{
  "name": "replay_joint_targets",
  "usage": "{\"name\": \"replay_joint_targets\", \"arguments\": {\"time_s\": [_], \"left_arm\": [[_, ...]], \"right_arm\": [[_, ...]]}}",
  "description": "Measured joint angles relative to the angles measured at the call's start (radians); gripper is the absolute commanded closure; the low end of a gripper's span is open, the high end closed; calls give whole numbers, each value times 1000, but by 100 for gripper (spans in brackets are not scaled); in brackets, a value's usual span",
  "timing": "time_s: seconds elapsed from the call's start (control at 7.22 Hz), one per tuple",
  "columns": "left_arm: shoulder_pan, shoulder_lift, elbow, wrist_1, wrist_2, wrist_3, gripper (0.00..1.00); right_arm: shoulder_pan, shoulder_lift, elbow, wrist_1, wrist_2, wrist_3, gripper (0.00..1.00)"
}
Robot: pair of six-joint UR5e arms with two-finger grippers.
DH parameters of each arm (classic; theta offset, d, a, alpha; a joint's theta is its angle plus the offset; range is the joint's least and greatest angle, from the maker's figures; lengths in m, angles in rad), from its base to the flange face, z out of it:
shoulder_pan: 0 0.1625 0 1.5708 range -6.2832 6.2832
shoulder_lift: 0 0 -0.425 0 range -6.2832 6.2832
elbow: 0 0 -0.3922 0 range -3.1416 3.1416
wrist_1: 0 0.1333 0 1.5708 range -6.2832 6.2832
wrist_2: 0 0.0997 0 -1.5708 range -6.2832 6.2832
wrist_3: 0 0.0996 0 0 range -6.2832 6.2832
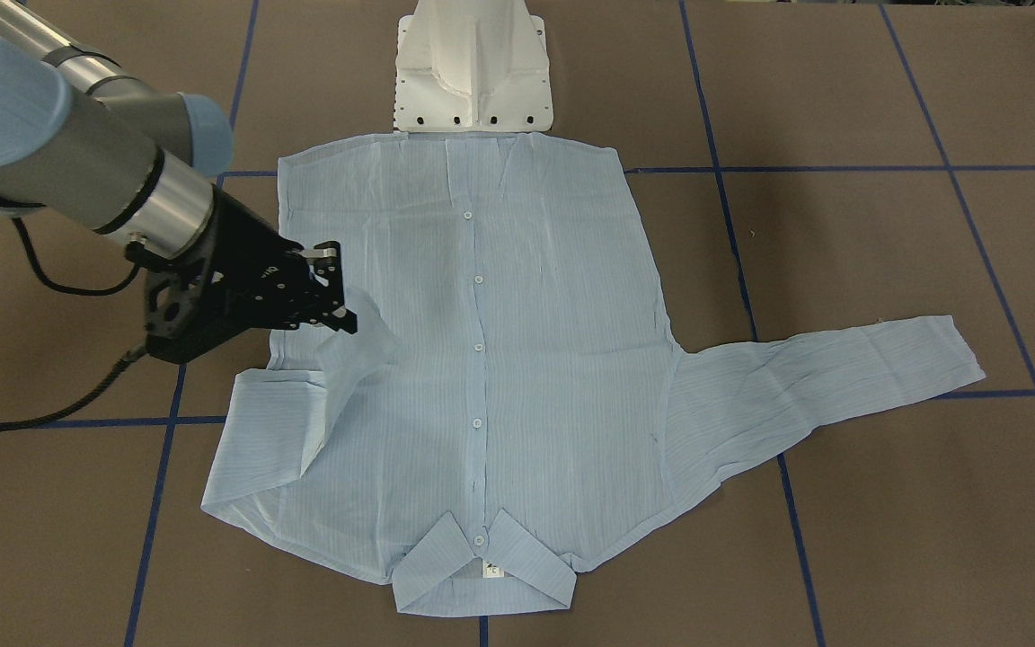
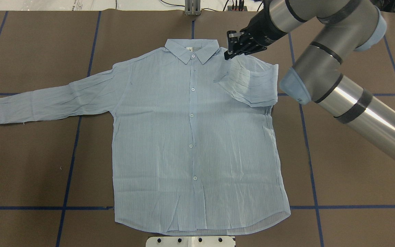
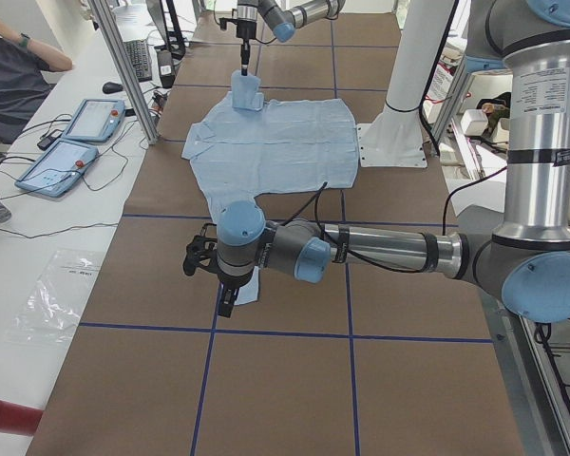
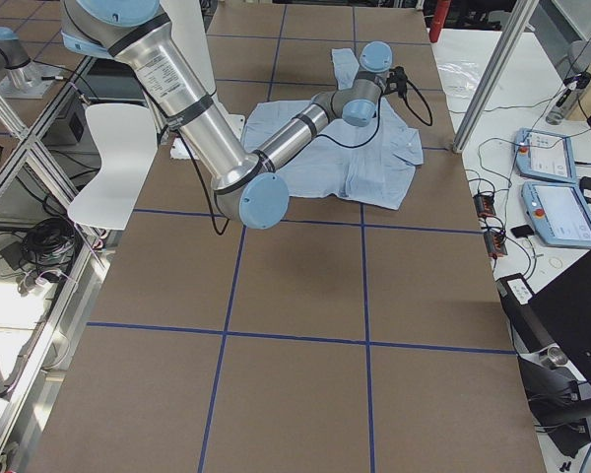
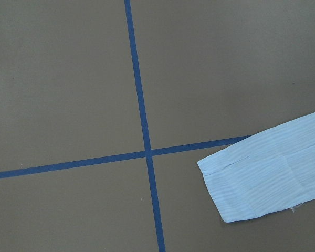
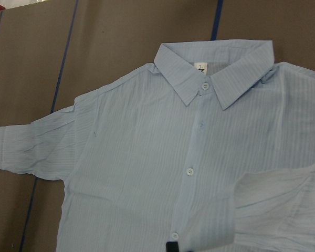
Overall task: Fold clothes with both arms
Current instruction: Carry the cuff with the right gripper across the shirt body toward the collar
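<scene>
The light-blue shirt [image 2: 190, 137] lies flat, front up and buttoned, collar [image 2: 190, 51] pointing away from the robot's base. My right gripper [image 2: 231, 51] hangs just right of the collar, shut on the cuff of the shirt's right-side sleeve [image 2: 249, 84], which is lifted and doubled over the shoulder. From the front the same gripper [image 1: 338, 313] shows fabric hanging from it. The other sleeve [image 2: 46, 99] lies stretched out flat. My left gripper [image 3: 224, 296] hovers over that sleeve's cuff [image 5: 262, 178]; it is open.
The brown table is marked with blue tape lines [image 2: 77, 137]. The white robot base [image 1: 473, 72] touches the shirt's hem. Beside the table stand aluminium posts [image 3: 123, 66], and a side bench holds tablets [image 3: 62, 161] with a person [image 3: 9, 76] seated there.
</scene>
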Motion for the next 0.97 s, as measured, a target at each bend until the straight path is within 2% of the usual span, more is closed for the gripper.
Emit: {"name": "replay_joint_targets", "arguments": {"time_s": [0.42,0.69,0.83,0.97], "left_arm": [[1,-2,11,0,2,0,2],[1,-4,16,0,3,2,2],[1,-4,17,0,3,2,2],[1,-6,18,0,3,2,2]], "right_arm": [[-140,182,-188,3,-172,-8,100],[-203,283,-336,4,-229,-17,100],[-223,345,-444,5,-241,-34,69],[-242,389,-526,6,-262,-52,1]]}}
